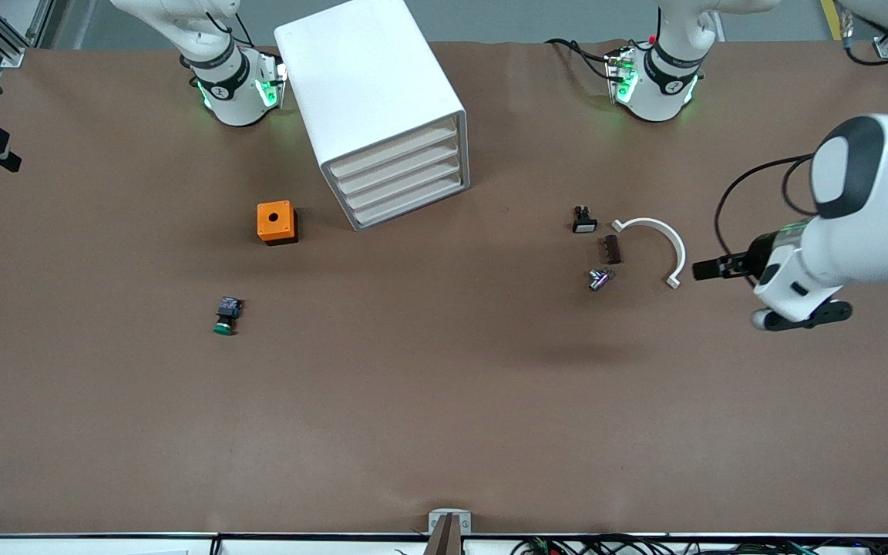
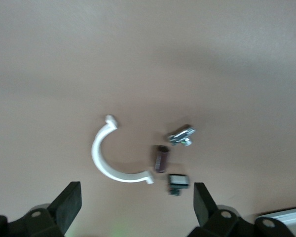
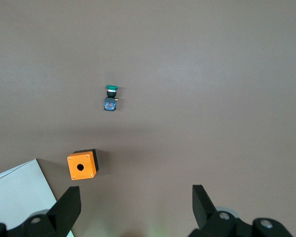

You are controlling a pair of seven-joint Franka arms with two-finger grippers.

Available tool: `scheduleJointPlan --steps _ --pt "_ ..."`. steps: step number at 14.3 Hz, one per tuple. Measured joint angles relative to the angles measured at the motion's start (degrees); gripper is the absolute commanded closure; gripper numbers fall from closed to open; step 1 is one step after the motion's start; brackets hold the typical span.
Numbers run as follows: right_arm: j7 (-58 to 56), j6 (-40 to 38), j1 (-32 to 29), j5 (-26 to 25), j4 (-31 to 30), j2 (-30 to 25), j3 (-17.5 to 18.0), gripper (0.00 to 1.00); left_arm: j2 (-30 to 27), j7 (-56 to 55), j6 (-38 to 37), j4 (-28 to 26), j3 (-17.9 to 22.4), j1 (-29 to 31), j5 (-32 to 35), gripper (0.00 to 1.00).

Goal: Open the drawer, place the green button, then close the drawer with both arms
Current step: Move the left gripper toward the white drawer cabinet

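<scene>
**Both grippers spread and empty; drawer shut, button on the open table**

The left gripper [image 2: 137, 200] hangs in the air with its two black fingers [image 2: 69, 201] spread wide and nothing between them. In the front view it shows as a dark tip [image 1: 718, 267] at the left arm's end of the table, just beside a white curved clip [image 1: 656, 245]. Its wrist view looks down on that clip [image 2: 113, 160] and three small parts close by it: a black button with a white cap [image 2: 178, 181], a dark brown block [image 2: 161, 158] and a small metal piece [image 2: 182, 135].

The right gripper [image 3: 136, 203] is also spread wide and empty; it shows as a dark shape at the far left edge of the front view. Its wrist view looks down on the orange box [image 3: 82, 165] with the round hole and, well apart from it, the button [image 3: 110, 97].

The button [image 1: 227, 315] lies on its side on the brown table [image 1: 444, 401], green cap toward the front camera, toward the right arm's end and nearer to the front camera than the orange box [image 1: 276, 222]. It is well apart from the cabinet [image 1: 373, 108].

The cabinet stands between the two arm bases, turned at an angle. The drawer [image 1: 412, 205], lowest of its four, is shut flush with the three above it.
</scene>
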Motion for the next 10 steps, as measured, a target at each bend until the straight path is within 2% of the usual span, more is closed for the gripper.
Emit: scheduleJointPlan --steps 6,10 --pt "0.0 -0.1 0.0 0.1 0.0 0.1 0.1 0.00 4.6 -20.1 1.4 0.6 -0.3 -6.7 -6.6 0.00" --pt "0.0 -0.1 0.0 0.1 0.0 0.1 0.2 0.00 8.9 -38.0 1.6 4.6 -0.4 -11.8 -10.9 0.00"
